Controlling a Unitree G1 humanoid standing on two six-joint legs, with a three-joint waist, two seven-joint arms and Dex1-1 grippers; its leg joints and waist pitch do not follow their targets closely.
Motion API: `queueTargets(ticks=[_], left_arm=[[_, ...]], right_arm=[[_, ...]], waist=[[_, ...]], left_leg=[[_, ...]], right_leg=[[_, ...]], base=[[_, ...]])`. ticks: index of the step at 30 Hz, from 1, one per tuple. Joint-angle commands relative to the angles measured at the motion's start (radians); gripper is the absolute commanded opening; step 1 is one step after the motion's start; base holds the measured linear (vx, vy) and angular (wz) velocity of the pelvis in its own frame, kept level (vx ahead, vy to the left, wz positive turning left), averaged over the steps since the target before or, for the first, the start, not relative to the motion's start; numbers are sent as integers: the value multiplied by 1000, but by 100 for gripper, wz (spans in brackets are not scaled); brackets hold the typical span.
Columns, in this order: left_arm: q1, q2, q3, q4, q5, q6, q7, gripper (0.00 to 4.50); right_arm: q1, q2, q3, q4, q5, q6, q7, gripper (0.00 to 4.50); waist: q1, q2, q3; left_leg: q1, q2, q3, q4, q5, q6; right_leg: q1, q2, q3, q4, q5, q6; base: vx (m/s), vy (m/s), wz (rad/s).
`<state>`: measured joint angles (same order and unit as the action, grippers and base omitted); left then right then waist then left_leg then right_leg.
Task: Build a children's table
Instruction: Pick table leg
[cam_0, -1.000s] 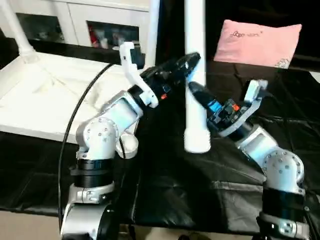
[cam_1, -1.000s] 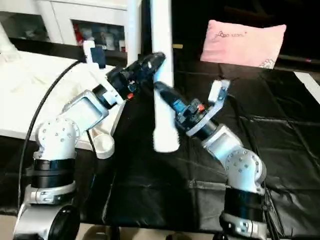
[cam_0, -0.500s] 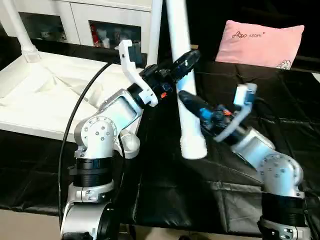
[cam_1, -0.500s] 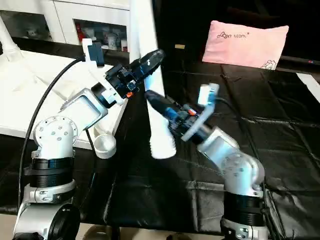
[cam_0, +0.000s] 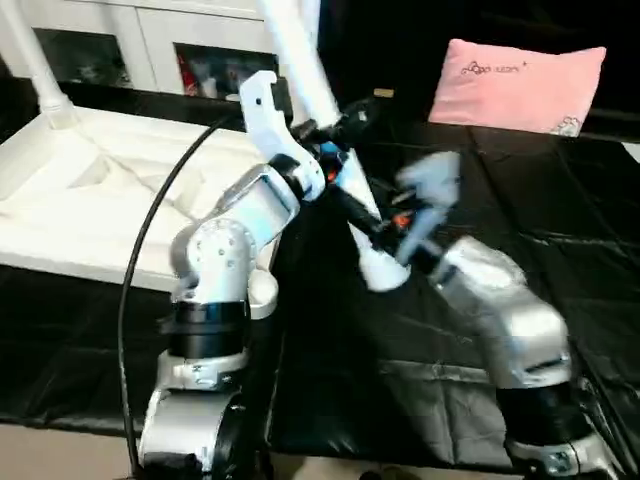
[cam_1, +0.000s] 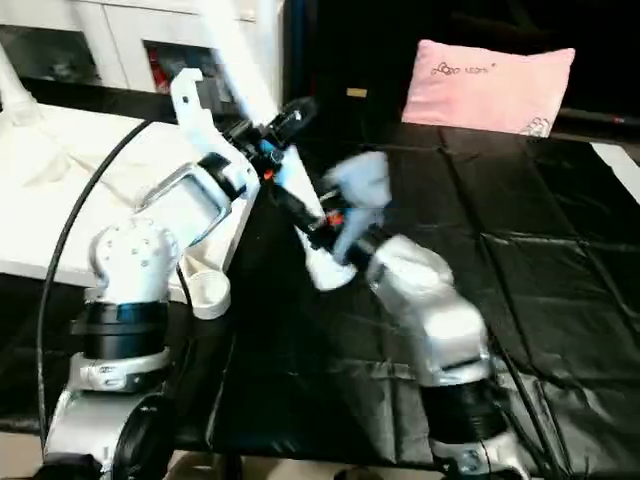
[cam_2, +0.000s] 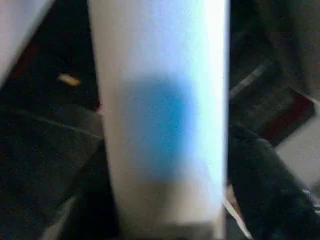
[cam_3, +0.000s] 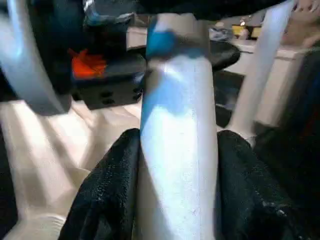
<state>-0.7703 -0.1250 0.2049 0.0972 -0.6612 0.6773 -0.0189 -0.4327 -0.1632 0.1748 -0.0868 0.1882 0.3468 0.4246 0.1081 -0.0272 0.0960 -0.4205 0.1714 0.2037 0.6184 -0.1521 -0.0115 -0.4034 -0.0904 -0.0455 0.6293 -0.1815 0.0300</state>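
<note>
Your item: one long white tapered leg (cam_0: 322, 110), hollow wide end low, tilted, narrow end up-left. Your right gripper's (cam_3: 175, 165) fingers (cam_3: 107, 195) pinch it; the left gripper's (cam_0: 340, 135) fingers are partly spread, but whether they are closing you cannot tell.

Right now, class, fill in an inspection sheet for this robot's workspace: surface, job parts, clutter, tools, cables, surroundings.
Surface: black cloth, creased.
Job parts: white tabletop lies underside up on the robot's left, two legs already standing in the far corners; loose leg held tilted over the cloth.
Clutter: pink pillow at the far side.
Tools: right tool is closed on the loose leg, a black finger on each side; left tool sits at the same leg higher up, its fingers partly spread, its grip cannot be told.
Cables: black cable loops along the left arm.
Surroundings: white glass-doored cabinet behind.
</note>
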Motion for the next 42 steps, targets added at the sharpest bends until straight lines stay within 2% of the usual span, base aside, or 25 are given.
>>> queueTargets(ticks=[1, 3, 6, 8, 16, 20, 21, 22, 23, 24, 26, 27, 29, 31, 32, 33, 34, 37, 39, 42], left_arm=[[-37, -20, 2, 12, 12, -24, 39, 275], [-40, -41, 18, 14, 13, -36, 72, 247], [-43, -67, 36, 11, 11, -48, 110, 233], [-43, -73, 38, 7, 10, -50, 117, 199], [-48, -94, 49, 9, -14, -64, 155, 177], [-53, -88, 43, 16, -14, -73, 152, 177], [-53, -86, 42, 17, -15, -74, 152, 177], [-56, -69, 34, 22, -5, -81, 141, 177], [-57, -65, 32, 24, -1, -83, 138, 177], [-65, -21, 12, 35, 31, -95, 105, 177], [-71, 4, 1, 43, 47, -103, 87, 177], [-80, 30, -2, 55, 56, -110, 67, 176], [-86, 54, -10, 63, 64, -111, 44, 175], [-101, 125, -46, 80, 86, -102, -46, 175], [-105, 149, -61, 84, 94, -99, -78, 175], [-105, 154, -64, 84, 95, -98, -84, 175], [-112, 196, -82, 93, 93, -77, -162, 175], [-125, 246, -104, 96, 80, -42, -265, 175], [-137, 282, -114, 89, 43, -4, -351, 175], [-147, 322, -131, 66, -10, 55, -443, 175]], right_arm=[[-19, -3, 57, -6, -47, -49, 4, 182], [-26, 2, 71, 3, -77, -77, -14, 182], [-37, 6, 92, 26, -141, -135, -49, 182], [-42, 4, 101, 39, -166, -159, -61, 182], [-51, 2, 122, 82, -239, -226, -81, 182], [-52, 9, 115, 84, -223, -230, -68, 182], [-52, 11, 113, 83, -218, -229, -66, 238], [-50, 26, 95, 74, -173, -218, -49, 252], [-48, 30, 89, 70, -157, -212, -41, 252], [-46, 43, 69, 60, -113, -205, -21, 252], [-45, 48, 59, 60, -93, -206, -9, 272], [-39, 58, 40, 56, -42, -187, 22, 284], [-37, 58, 27, 50, -19, -170, 35, 296], [-34, 62, -31, 23, 81, -90, 61, 316], [-35, 64, -54, 16, 111, -61, 60, 333], [-35, 65, -58, 15, 116, -56, 60, 339], [-40, 35, -89, 6, 180, 34, 104, 345], [-44, -19, -111, 2, 234, 78, 175, 372], [-58, -54, -140, 17, 269, 111, 208, 372], [-78, -104, -166, 30, 336, 200, 267, 381]], waist=[[-3, 3, -97], [-4, 3, -97], [-8, 2, -97], [-10, 2, -97], [-15, 5, -97], [-19, 4, -97], [-19, 4, -97], [-20, 2, -98], [-19, 4, -97], [-19, 5, -98], [-19, 5, -97], [-18, 5, -99], [-18, 6, -98], [-17, 5, -99], [-15, 11, -100], [-15, 11, -100], [-16, 12, -100], [-9, 12, -99], [-5, 12, -100], [-2, 11, -101]], left_leg=[[42, 52, -40, -87, -300, -112], [41, 52, -39, -86, -299, -100], [40, 51, -37, -84, -283, -82], [41, 50, -36, -83, -287, -77], [42, 50, -36, -83, -304, -75], [42, 50, -37, -83, -308, -71], [41, 50, -37, -82, -307, -68], [40, 50, -37, -82, -302, -66], [42, 51, -36, -82, -307, -60], [42, 51, -37, -82, -308, -57], [42, 52, -38, -84, -310, -53], [43, 52, -39, -83, -304, -55], [42, 52, -39, -84, -302, -51], [43, 51, -38, -84, -290, -46], [46, 53, -40, -85, -294, -46], [47, 54, -39, -86, -287, -54], [47, 55, -38, -87, -284, -61], [50, 51, -34, -85, -276, -69], [49, 50, -33, -84, -273, -77], [47, 51, -33, -82, -262, -77]], right_leg=[[32, -56, 37, -87, -257, -119], [31, -54, 37, -85, -243, -126], [33, -52, 37, -82, -214, -142], [33, -52, 37, -83, -223, -142], [32, -49, 36, -82, -219, -146], [33, -48, 36, -82, -220, -147], [33, -49, 36, -82, -218, -148], [34, -49, 36, -81, -215, -148], [33, -49, 37, -82, -216, -151], [33, -49, 37, -82, -215, -153], [32, -50, 36, -84, -225, -144], [33, -50, 36, -82, -218, -143], [33, -51, 36, -82, -210, -152], [32, -50, 36, -79, -199, -159], [31, -50, 36, -76, -207, -161], [30, -49, 36, -74, -193, -167], [29, -49, 36, -73, -183, -173], [32, -50, 35, -72, -175, -186], [33, -56, 36, -70, -187, -195], [35, -57, 35, -68, -181, -215]], base=[[0, 0, 0], [0, 0, 0], [0, 0, 0], [0, 0, 0], [0, 0, 0], [0, 0, 0], [0, 0, 0], [0, 0, 0], [0, 0, 0], [0, 0, 0], [0, 0, 0], [0, 0, 0], [0, 0, 0], [0, 0, 0], [0, 0, 0], [0, 0, 0], [0, 0, 0], [0, 0, 0], [0, 0, 0], [0, 0, 0]])
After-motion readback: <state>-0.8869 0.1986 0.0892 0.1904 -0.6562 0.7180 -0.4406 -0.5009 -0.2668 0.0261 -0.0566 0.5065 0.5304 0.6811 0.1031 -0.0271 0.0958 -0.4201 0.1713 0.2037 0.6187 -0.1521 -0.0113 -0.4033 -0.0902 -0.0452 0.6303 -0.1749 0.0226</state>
